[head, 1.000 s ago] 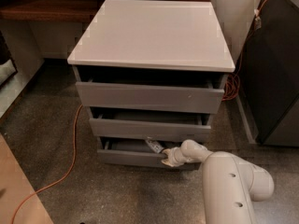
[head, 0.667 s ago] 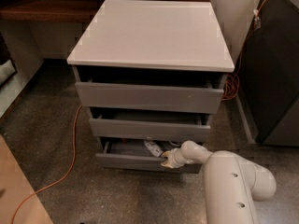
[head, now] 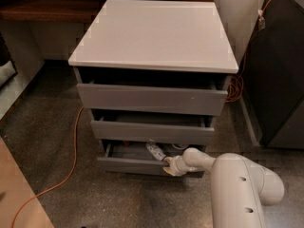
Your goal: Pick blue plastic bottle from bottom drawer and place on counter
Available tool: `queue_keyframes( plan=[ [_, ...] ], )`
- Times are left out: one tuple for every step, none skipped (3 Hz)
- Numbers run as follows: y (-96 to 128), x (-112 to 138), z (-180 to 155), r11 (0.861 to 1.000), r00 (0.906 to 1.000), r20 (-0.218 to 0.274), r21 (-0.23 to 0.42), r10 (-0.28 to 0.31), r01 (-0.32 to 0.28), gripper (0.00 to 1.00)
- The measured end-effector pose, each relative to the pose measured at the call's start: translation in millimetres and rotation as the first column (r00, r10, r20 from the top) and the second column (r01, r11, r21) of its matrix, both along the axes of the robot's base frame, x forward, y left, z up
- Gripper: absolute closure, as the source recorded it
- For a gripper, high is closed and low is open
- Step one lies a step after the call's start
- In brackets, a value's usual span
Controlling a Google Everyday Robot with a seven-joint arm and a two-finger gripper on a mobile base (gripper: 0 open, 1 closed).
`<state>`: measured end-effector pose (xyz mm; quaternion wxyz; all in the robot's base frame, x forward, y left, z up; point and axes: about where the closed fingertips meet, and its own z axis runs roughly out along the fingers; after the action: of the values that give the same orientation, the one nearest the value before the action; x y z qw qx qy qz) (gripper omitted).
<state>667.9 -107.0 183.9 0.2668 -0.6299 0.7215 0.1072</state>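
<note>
Down at floor level, bottom drawer (head: pixel 135 166) of the grey cabinet is pulled partway out: flat matte grey front, no handle, grey inside. Blue plastic bottle (head: pixel 156 151) lies on its side inside it, right of centre, set diag. w/ one end toward the drawer's front edge. It's small & clear w/ a pale label; finer details too blurry to tell. Gripper (head: pixel 169 168) sits at the drawer's front rim, just beside the bottle's near end, pointing left; its tip is light-coloured w/ a tan patch. It's closed; can't tell if it touches the bottle. Behind it the arm (head: pixel 237 189) is smooth, rounded, cream-white, a thick tube w/ small dark holes, coming in from lower right.

Both upper drawers are also ajar: top drawer (head: pixel 152 99) & middle drawer (head: pixel 152 131), same flat grey fronts, dark gap above each. Counter (head: pixel 152 32) on top is a smooth, glossy white slab, approx. square, overhanging the cabinet body. Dark brown wooden shelf (head: pixel 47 8) runs behind at upper left. Thin orange cable (head: pixel 74 141) snakes over the speckled grey floor (head: pixel 42 122) at left. Dark cabinet (head: pixel 280 80) stands at right.
</note>
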Motion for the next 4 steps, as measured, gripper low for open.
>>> queue_keyframes(
  plan=[
    [0,0,3,1.000,1.0000,0.000,0.000,0.000,0.000,1.00],
    [0,0,3,1.000,1.0000,0.000,0.000,0.000,0.000,1.00],
    [5,-14,-3,1.000,0.9997,-0.024,0.002,0.008,-0.008,1.00],
    [5,-14,-1,1.000,0.9997,-0.024,0.002,0.008,-0.008,1.00]
  ],
)
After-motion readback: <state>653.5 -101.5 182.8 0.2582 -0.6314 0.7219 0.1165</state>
